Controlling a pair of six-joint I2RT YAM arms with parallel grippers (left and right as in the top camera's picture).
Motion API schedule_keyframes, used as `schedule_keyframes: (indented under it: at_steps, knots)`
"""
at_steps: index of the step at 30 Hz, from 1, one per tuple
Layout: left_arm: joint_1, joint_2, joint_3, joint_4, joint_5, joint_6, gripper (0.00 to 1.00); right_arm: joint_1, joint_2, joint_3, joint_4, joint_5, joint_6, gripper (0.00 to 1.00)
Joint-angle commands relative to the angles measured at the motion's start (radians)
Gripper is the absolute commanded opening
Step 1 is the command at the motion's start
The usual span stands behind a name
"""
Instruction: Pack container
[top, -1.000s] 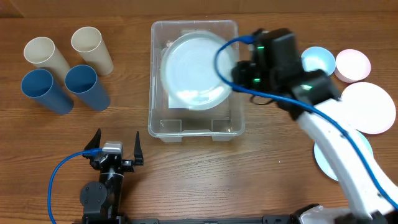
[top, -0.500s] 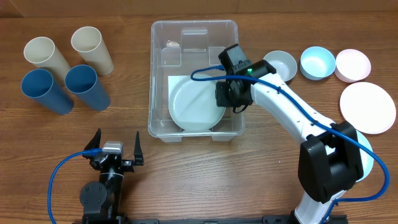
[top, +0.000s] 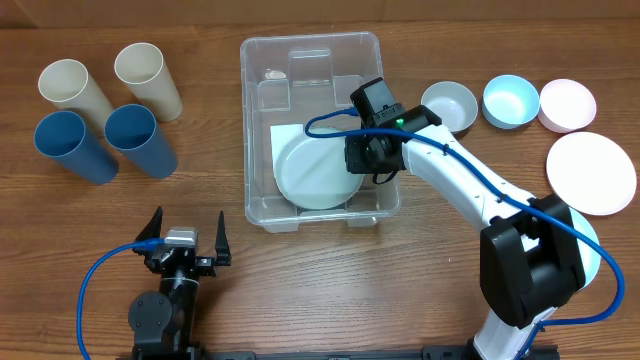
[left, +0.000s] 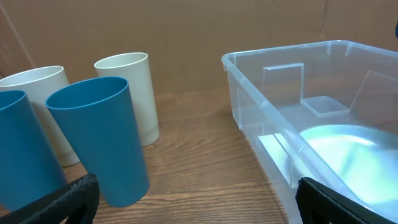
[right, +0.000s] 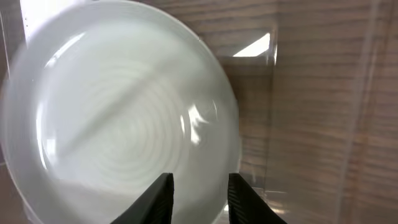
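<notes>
At the far left, two cream cups (top: 65, 85) and two blue cups (top: 138, 138) are grouped on the table, well apart from the container. The left gripper (top: 187, 222) is parked near the front edge with its fingers spread wide and nothing between them.

In the middle of the table, the container (top: 310, 40) is seen, and a white plate (top: 310, 175) lies flat on its floor, toward the near end. The right gripper (right: 199, 186) is held just above the plate's right edge. Its fingers are parted, the plate's face shows in the gap between them, and nothing appears to be clamped.

Further right, three bowls (top: 448, 105) are lined up, and a large pale plate (top: 590, 172) lies beyond them.

The step in hand is judged to be the setting down of the first plate. For the next move, the right arm must be lifted clear of the container wall without the plate being dragged. Another dish on the right is then to be fetched.
</notes>
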Motion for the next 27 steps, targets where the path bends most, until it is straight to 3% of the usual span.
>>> schedule_keyframes:
  at_steps: [1,6,13,16,20,21,22,25,27]
  knots:
    - [0.009,-0.008,-0.003,-0.001,0.014,0.001,1.00,-0.002,0.014,-0.025,-0.007,-0.029,-0.051,0.31]
    - [0.009,-0.008,-0.003,0.000,0.014,0.001,1.00,-0.002,0.012,0.087,-0.114,-0.064,-0.092,0.31]
    - [0.009,-0.008,-0.003,0.000,0.014,0.001,1.00,0.016,0.003,0.567,-0.449,-0.093,-0.098,0.32]
    - [0.009,-0.008,-0.003,-0.001,0.014,0.001,1.00,-0.007,0.003,0.753,-0.595,-0.065,-0.032,0.33]
    - [0.009,-0.008,-0.003,0.000,0.014,0.001,1.00,-0.161,-0.001,0.882,-0.776,0.090,0.088,0.35]
    - [0.009,-0.008,-0.003,-0.001,0.014,0.001,1.00,-0.230,-0.001,0.883,-0.806,0.099,0.098,0.40]
    - [0.009,-0.008,-0.003,0.000,0.014,0.001,1.00,-0.315,0.002,0.882,-0.829,0.100,0.113,0.52]
    - [0.009,-0.008,-0.003,-0.001,0.014,0.001,1.00,-0.509,0.006,0.881,-0.850,0.100,0.138,0.66]
    - [0.009,-0.008,-0.003,0.000,0.014,0.001,1.00,-0.644,0.009,0.871,-0.846,0.100,0.175,0.67]
